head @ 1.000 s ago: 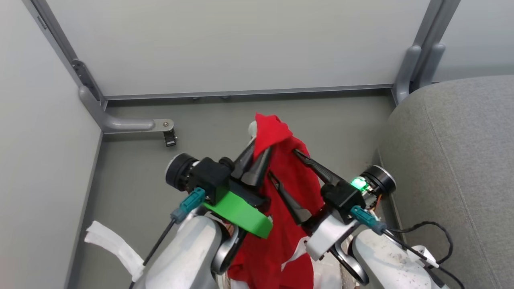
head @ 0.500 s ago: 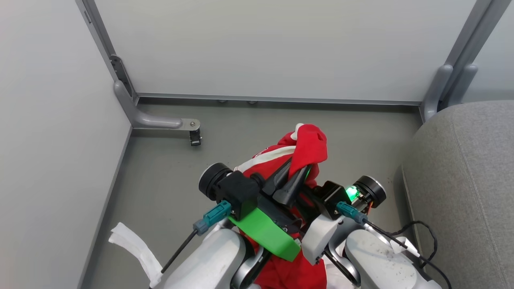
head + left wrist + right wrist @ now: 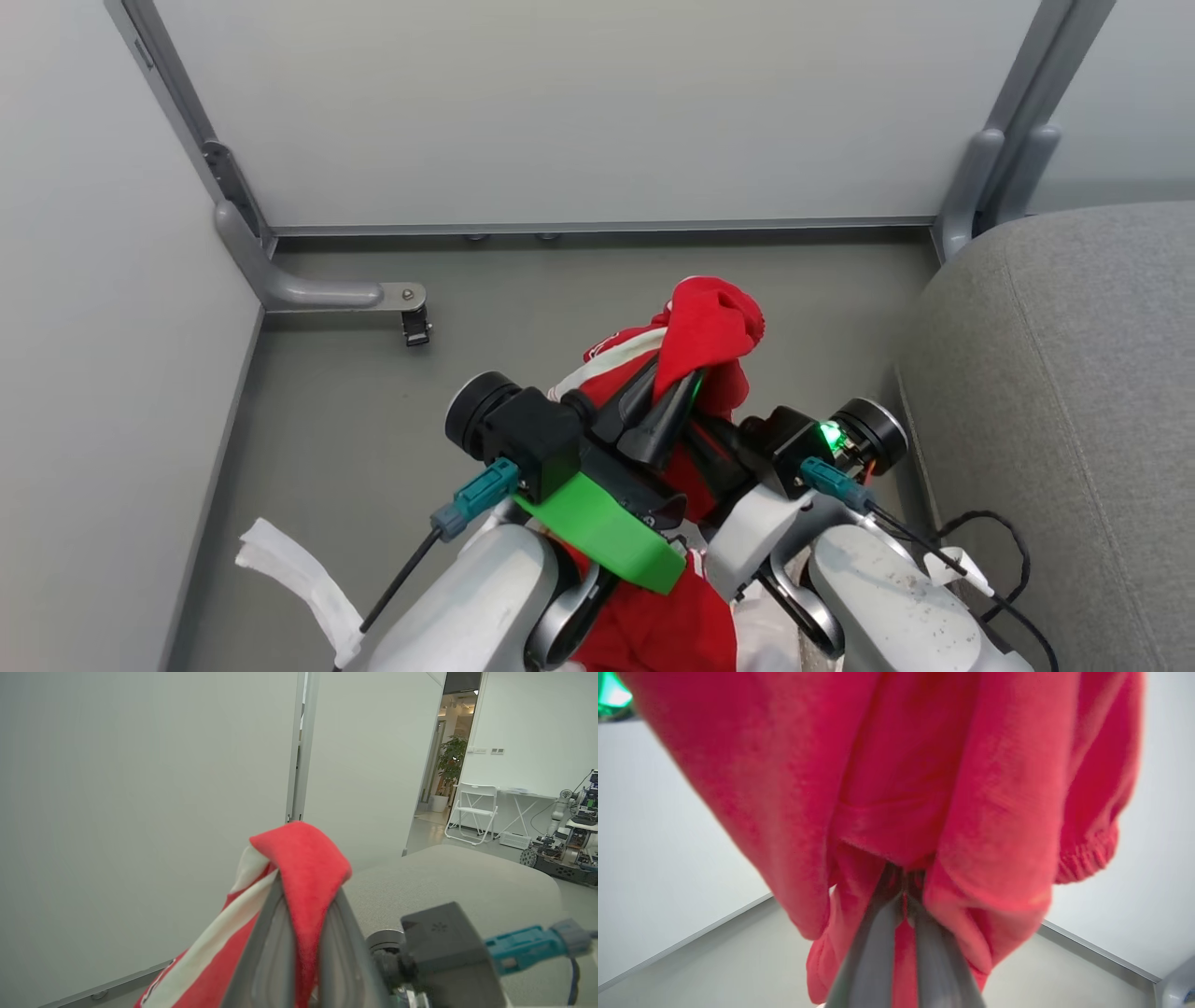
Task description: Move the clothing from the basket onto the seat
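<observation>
Over open floor, beside seat edge: left gripper, right gripper both clamped on clothing.

This looks like a robotics lab. White partition panels on grey metal posts fence off a grey floor, and beyond them stand another robot, a folding chair and a potted plant.
</observation>
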Motion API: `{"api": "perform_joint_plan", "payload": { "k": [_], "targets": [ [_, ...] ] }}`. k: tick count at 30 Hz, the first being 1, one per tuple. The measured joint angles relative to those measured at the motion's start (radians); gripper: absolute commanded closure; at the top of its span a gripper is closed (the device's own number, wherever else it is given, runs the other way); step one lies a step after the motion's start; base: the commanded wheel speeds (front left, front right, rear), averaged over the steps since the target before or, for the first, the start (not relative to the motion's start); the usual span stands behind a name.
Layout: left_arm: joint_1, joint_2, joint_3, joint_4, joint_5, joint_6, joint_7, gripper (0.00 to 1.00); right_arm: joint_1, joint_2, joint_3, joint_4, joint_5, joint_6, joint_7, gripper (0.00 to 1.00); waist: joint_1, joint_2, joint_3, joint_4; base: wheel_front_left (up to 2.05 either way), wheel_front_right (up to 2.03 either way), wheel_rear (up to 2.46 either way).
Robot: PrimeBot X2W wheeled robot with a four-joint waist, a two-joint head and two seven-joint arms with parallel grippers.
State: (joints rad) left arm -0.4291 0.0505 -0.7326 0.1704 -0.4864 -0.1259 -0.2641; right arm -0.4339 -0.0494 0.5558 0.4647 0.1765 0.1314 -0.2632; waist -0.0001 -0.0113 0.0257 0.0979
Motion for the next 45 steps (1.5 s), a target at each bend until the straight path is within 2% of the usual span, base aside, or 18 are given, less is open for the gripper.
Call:
{"api": "perform_joint_plan", "payload": {
  "k": [1,3,11,22,29,32,35,39,45],
  "targets": [
    [0.003,0.0,0.003,0.001,0.0,0.0,0.0,0.22,0.005,0.0,-0.005,-0.007,0.0,0.0,0.0,1.0,0.0,0.0,0.001,-0.008,0.0,0.0,0.0],
    [0.008,0.0,0.01,0.0,0.005,0.0,0.0,0.0,0.019,0.0,-0.019,-0.028,-0.003,0.0,0.0,1.0,0.0,0.0,0.004,-0.028,0.0,0.0,0.0],
    [0.015,0.0,0.071,-0.01,0.063,0.004,-0.001,0.0,0.067,-0.027,-0.097,-0.147,-0.012,0.0,0.0,1.0,0.0,0.0,0.019,-0.147,0.0,0.0,0.0],
    [0.018,-0.002,0.123,0.043,0.123,-0.001,-0.001,0.0,0.11,-0.051,-0.154,-0.254,0.004,0.0,0.0,1.0,0.0,0.0,0.056,-0.414,0.0,0.0,0.0],
    [-0.018,-0.004,0.062,0.094,0.126,-0.002,-0.001,0.0,0.155,-0.067,-0.299,-0.306,-0.006,0.0,0.0,1.0,0.0,0.0,0.103,-0.562,0.0,0.0,0.0],
    [-0.029,-0.004,0.058,0.123,0.129,-0.003,-0.001,0.0,0.142,-0.1,-0.327,-0.314,-0.025,0.0,0.0,1.0,0.0,0.0,0.142,-0.593,0.0,0.0,0.0],
    [-0.034,-0.001,0.075,0.135,0.141,-0.003,-0.001,0.0,0.066,-0.147,-0.324,-0.311,-0.04,0.0,0.0,1.0,0.0001,0.0,0.185,-0.612,0.0,0.0,0.0],
    [-0.037,0.026,0.095,0.144,0.169,-0.003,-0.001,0.0,-0.088,-0.224,-0.312,-0.273,-0.05,0.0,0.0,1.0,0.0001,0.0,0.249,-0.624,0.0,0.0,0.0],
    [-0.077,0.048,0.096,0.143,0.19,-0.003,-0.001,0.0,-0.336,-0.348,-0.387,-0.161,-0.072,0.0,0.0,1.0,0.0001,0.0,0.348,-0.607,0.0,0.0,0.0]
  ]
}}
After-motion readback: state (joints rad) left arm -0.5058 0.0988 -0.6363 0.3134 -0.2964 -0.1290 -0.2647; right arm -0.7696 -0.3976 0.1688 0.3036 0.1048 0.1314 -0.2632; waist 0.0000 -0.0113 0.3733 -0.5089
